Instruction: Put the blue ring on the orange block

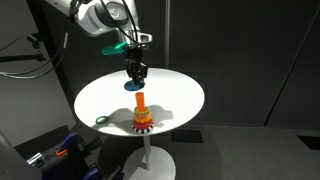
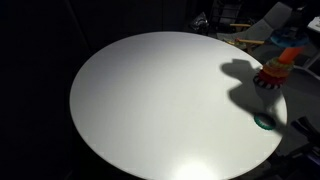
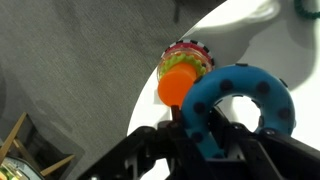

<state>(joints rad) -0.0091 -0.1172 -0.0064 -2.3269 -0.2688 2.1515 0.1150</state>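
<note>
My gripper (image 1: 134, 72) hangs over the near part of the round white table (image 1: 175, 95), shut on the blue ring (image 1: 130, 86). The ring hangs in the air, a little behind and above the orange block (image 1: 141, 102), which stands upright on its black-and-white striped base (image 1: 142, 123). In the wrist view the dotted blue ring (image 3: 215, 95) sits between the black fingers (image 3: 215, 128), and the orange peg top (image 3: 178, 86) lies just beside it at the left. The peg also shows in an exterior view (image 2: 281, 59); the gripper is hidden in the dark there.
A thin green ring (image 1: 101, 119) lies flat on the table near the edge, beside the peg; it also shows in the other views (image 2: 263, 122) (image 3: 308, 6). The table stands on a single white post. Dark curtains and gear surround it.
</note>
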